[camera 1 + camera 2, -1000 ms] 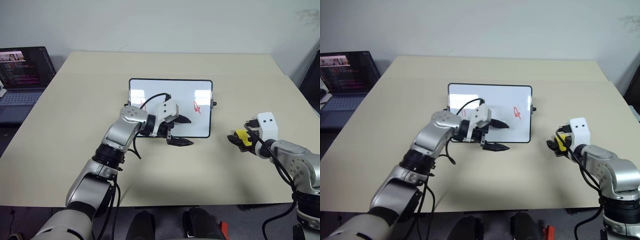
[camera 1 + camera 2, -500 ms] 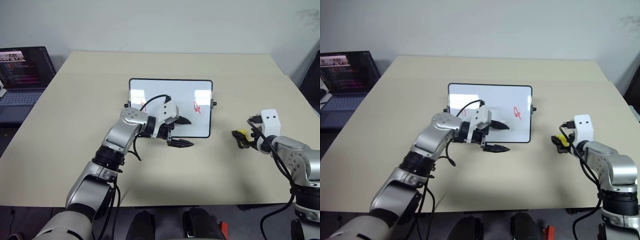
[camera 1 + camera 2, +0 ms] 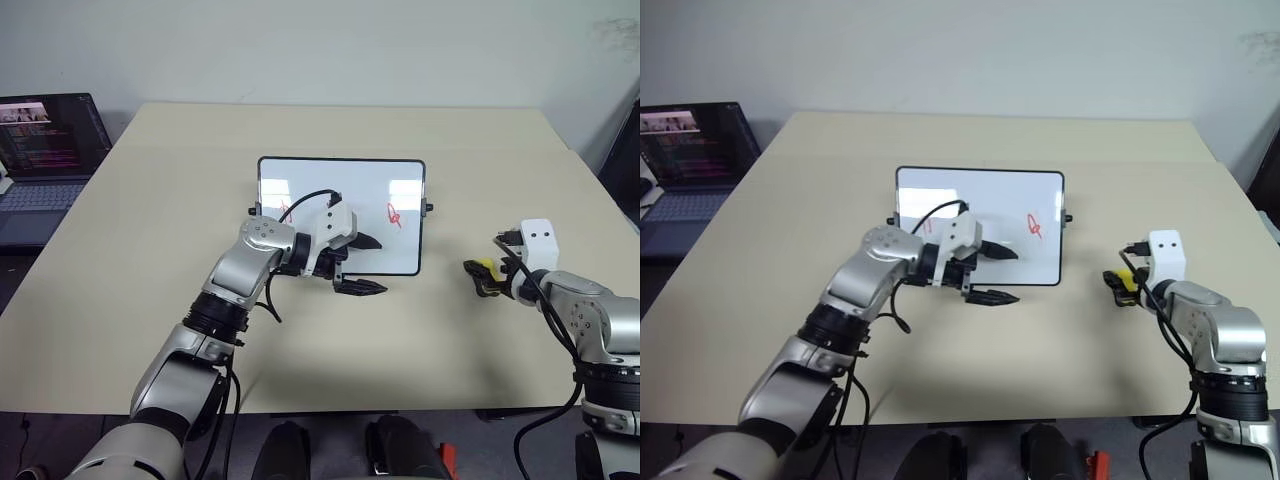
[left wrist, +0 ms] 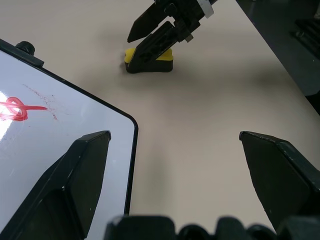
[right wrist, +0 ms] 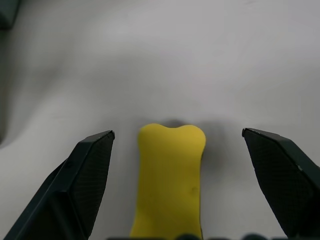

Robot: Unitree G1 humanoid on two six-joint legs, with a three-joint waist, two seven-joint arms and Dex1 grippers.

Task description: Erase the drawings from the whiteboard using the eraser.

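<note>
Right pincer (image 5: 175, 150) stands wide apart around the yellow eraser (image 5: 170, 180), fingers clear of its sides; the eraser lies on the table (image 3: 180, 200), to the right of the whiteboard (image 3: 345, 185). Left pincer (image 3: 365, 263) is spread too, empty, over the board's near right corner, beside a red drawing (image 3: 394, 215)

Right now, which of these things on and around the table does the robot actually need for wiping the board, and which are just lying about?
Needed for the job:
- whiteboard
- red drawings on it
- yellow eraser, lying on the table between the open fingers of the right gripper

Just lying about:
- laptop, off to the left beside the table
- left gripper, open over the board's near edge, holding nothing
</note>
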